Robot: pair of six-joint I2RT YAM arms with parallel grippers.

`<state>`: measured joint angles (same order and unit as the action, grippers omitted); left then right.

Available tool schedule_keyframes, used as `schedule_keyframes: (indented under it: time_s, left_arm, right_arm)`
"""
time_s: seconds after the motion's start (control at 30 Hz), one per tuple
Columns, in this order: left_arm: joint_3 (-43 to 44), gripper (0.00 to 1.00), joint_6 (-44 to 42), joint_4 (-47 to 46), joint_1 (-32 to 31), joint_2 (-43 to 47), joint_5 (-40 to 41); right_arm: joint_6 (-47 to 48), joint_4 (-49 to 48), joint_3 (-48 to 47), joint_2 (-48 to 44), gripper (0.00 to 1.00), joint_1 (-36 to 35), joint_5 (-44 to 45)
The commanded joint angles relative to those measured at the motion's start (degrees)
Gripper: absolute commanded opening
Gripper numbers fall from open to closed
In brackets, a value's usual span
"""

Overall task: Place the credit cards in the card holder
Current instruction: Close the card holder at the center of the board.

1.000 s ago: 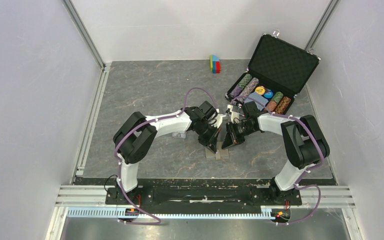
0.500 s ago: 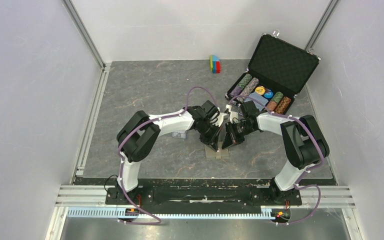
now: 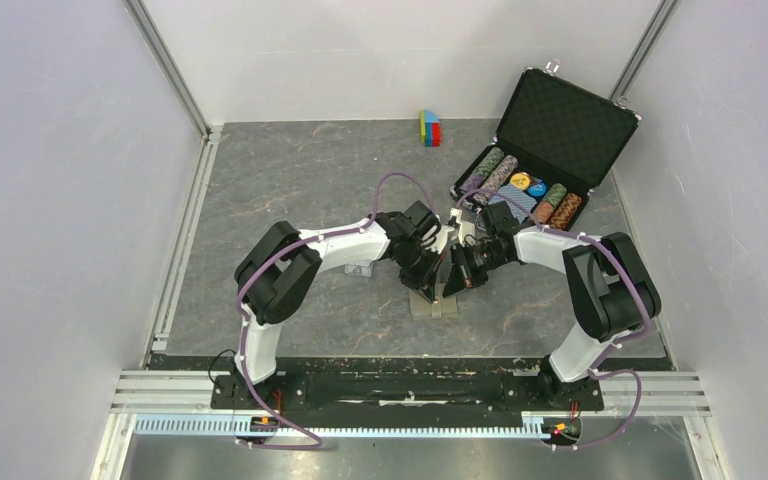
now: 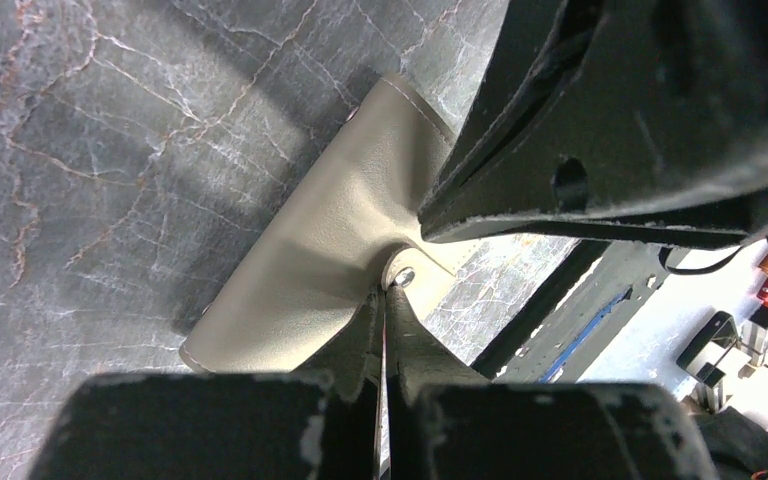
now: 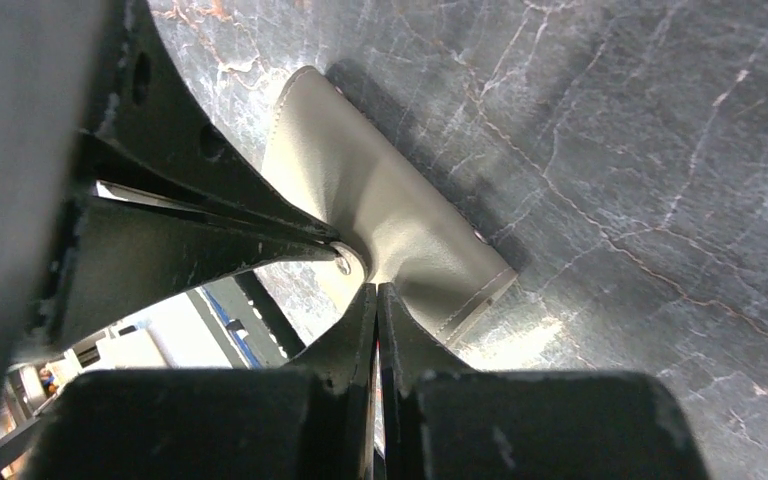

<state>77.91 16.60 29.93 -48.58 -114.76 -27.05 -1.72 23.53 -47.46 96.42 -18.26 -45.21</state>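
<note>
Top external view put the card holder (image 3: 434,304) flat on the table (image 3: 290,190), a little out from the arm bases, with both arms bent in over it. The left gripper (image 4: 381,300) was clamped on the holder's snap tab (image 4: 403,275), tenting the taupe flap up off the body. The right gripper (image 5: 376,295) was pinched tight too, its tips touching the same tab from the other side. Whether it truly gripped the tab or only pressed against it, I could not tell.

The holder did not look opened yet, since no lining and no slot showed. No credit cards could be made out in any view. A small pale thing (image 3: 358,270) under the left forearm was too small to identify. Farther back on the right stood an open black briefcase (image 3: 560,125) with chips, and coloured blocks (image 3: 430,128) lay by the far wall.

By my reckoning the task had barely begun: opening the holder was the step in hand, and every card was left to load.
</note>
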Motion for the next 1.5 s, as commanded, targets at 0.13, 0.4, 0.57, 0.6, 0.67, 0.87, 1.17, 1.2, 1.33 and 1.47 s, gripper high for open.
schedule_keyframes:
  time_s: [0.13, 0.4, 0.57, 0.6, 0.67, 0.87, 1.17, 1.2, 1.33, 1.47]
  left_arm:
    - [-1.6, 0.02, 3.4, -1.3, 0.1, 3.4, 3.5]
    - [-2.3, 0.02, 4.3, -1.5, 0.1, 4.3, 3.4]
    - [-3.5, 0.02, 5.1, -4.0, 0.1, 6.5, 2.0]
    - [-3.4, 0.02, 5.3, -4.2, 0.1, 6.7, 1.6]
    - [-3.3, 0.02, 5.9, -4.6, 0.1, 7.0, 0.9]
    - [-2.6, 0.02, 6.2, -6.6, -0.2, 7.3, -2.3]
    - [-2.0, 0.02, 6.3, -2.9, -0.3, 6.5, 1.8]
    - [-1.8, 0.02, 6.3, -2.2, -0.3, 6.4, 2.7]
    - [-1.5, 0.02, 6.7, -0.4, -0.3, 5.7, 4.6]
    - [-1.5, 0.02, 6.8, 0.0, -0.3, 4.5, 4.5]
  right_arm:
    - [-1.6, -3.7, 1.6, -0.4, 0.00, -0.4, -6.2]
    - [-1.7, -0.9, 1.8, 2.3, 0.00, -0.5, 0.2]
    - [-1.6, 0.0, 1.6, 3.1, 0.00, -0.4, 2.4]
    - [-1.7, 0.2, 1.6, 3.2, 0.00, -0.5, 2.7]
    - [-1.6, 0.4, 1.5, 3.4, 0.00, -0.5, 3.4]
    - [-1.5, 0.8, 1.6, 3.9, 0.00, -0.4, 4.3]
    - [-1.4, 1.1, 1.3, 3.9, 0.00, -0.5, 4.7]
    - [-1.5, 1.1, 1.3, 3.9, 0.00, -0.5, 4.7]
    - [-1.5, 1.2, 1.3, 4.0, 0.00, -0.5, 4.8]
    - [-1.3, 1.2, 1.1, 3.9, 0.00, -0.5, 4.3]
